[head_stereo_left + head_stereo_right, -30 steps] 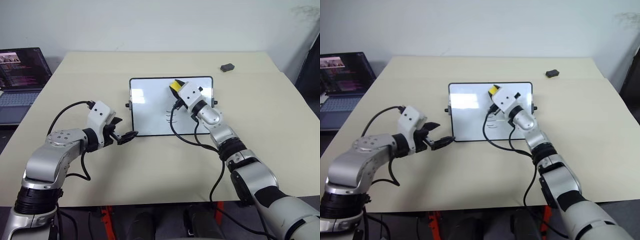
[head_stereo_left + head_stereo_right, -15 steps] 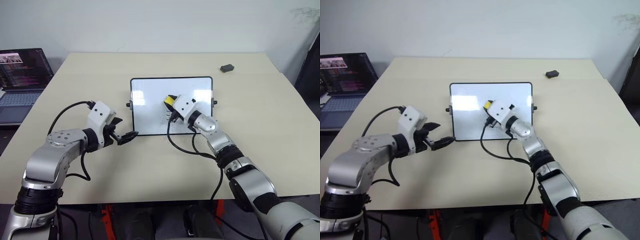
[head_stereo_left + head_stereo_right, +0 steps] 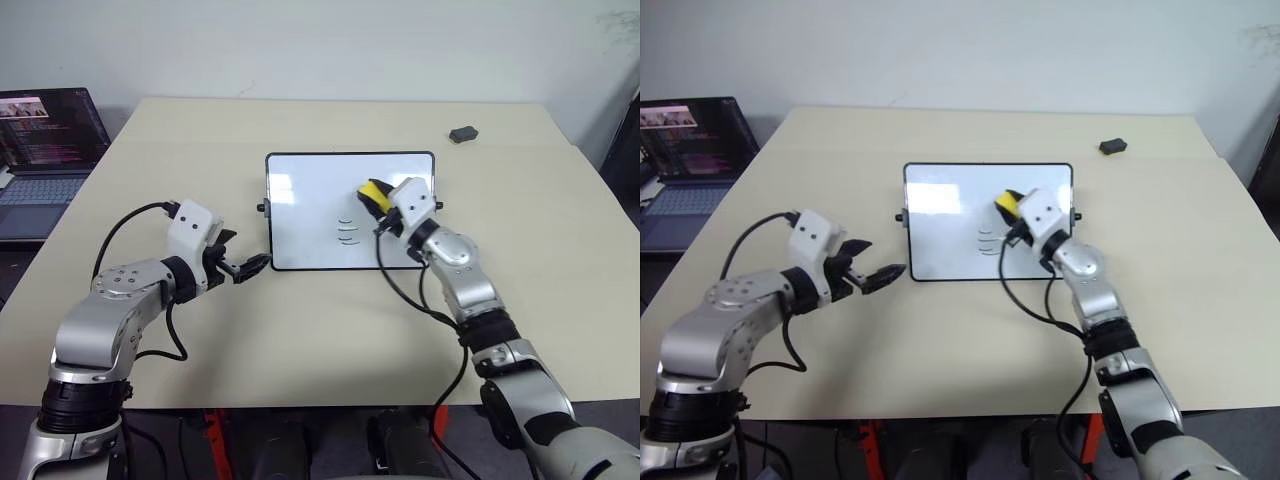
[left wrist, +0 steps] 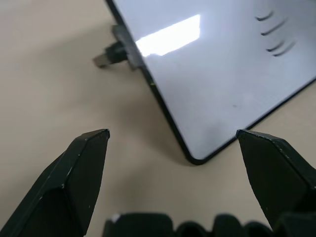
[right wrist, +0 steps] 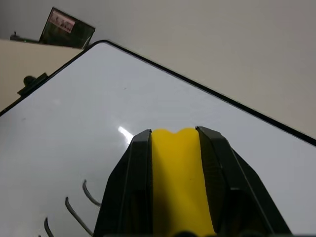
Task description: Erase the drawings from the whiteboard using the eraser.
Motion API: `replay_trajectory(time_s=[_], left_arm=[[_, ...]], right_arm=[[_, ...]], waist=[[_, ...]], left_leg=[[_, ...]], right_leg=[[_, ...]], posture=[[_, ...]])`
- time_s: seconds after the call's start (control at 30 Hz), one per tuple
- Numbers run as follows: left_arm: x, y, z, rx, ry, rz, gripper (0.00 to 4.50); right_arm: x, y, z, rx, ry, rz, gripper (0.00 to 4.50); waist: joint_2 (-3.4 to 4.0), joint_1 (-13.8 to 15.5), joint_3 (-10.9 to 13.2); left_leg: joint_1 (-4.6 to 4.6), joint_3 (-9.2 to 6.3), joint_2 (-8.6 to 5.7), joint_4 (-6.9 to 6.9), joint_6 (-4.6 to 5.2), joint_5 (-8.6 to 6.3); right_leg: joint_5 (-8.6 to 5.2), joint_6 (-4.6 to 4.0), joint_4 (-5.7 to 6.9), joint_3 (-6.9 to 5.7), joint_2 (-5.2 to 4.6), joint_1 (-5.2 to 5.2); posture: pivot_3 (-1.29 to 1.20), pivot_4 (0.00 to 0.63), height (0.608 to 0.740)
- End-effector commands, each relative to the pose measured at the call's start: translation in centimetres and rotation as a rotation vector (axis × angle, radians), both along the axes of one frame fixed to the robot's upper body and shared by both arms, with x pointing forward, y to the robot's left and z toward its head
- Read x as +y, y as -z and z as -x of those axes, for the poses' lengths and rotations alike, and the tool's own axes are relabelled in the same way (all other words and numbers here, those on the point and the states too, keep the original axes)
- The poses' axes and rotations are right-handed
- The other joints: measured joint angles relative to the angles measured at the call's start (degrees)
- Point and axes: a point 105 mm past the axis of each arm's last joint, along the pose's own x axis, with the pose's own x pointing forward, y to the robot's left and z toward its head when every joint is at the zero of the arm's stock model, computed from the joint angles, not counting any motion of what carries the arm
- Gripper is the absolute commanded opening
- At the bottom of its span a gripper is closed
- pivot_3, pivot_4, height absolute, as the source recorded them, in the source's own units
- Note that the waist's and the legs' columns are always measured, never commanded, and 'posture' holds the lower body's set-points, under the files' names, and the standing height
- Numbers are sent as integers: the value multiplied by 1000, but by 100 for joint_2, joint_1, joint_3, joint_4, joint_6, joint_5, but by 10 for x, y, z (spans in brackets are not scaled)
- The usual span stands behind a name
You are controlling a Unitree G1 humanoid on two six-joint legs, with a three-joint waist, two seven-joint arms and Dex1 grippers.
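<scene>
Mid-table lies the whiteboard (image 3: 350, 211), drawings (image 3: 346, 230) near its centre toward 6 o'clock. Right gripper (image 3: 378, 196), fingers clamped on the yellow eraser (image 3: 374, 193), sits over the board at 1 o'clock of the strokes. Left gripper (image 3: 246, 266), jaws apart, hovers off the board's 7 o'clock corner. Laptop (image 3: 45, 150) at table's 9 o'clock.

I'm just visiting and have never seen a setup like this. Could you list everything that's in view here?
Table: one, beige, under everything.
Whiteboard: one, white with black frame, table centre.
Drawings: four short black strokes showing, low on the board.
Eraser: one, yellow, over the board.
Small object: one, dark grey, far right of table.
Laptop: one, open, off the table's left.
Left gripper: black, open, at the board's near left corner.
Right gripper: black, shut on the eraser.
</scene>
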Motion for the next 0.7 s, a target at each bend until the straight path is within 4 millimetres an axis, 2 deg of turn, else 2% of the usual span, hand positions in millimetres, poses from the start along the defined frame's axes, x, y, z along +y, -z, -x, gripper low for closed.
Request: replay_trajectory(time_s=[0.03,0.17,0.27,0.5,0.7], left_arm=[[2,-14,0,-80,-29,5,4500],[3,-10,1,-84,-52,20,4500],[3,-4,2,-75,-63,36,4500],[-1,7,6,-27,-28,36,4500],[-4,9,8,-9,4,25,4500]], right_arm=[[-16,-16,18,-11,-12,-61,982],[-31,-2,41,60,-7,-82,982],[-36,16,56,101,11,-43,982],[-27,42,81,134,10,43,979],[-23,33,82,82,15,57,979]], waist=[[0,18,0],[0,21,0],[0,31,0],[0,39,0],[-1,59,0]], left_leg=[[0,1,0,0,0,0],[6,2,1,2,0,0],[9,2,1,4,0,1],[14,5,0,6,0,2],[14,7,-1,6,-1,2]], right_leg=[[0,0,1,2,0,0],[0,1,9,1,1,2],[-1,1,13,1,1,4],[-1,2,14,2,3,6],[-1,2,13,3,2,6]], posture=[[0,150,740],[0,150,740],[0,150,740],[0,150,740],[0,150,740]])
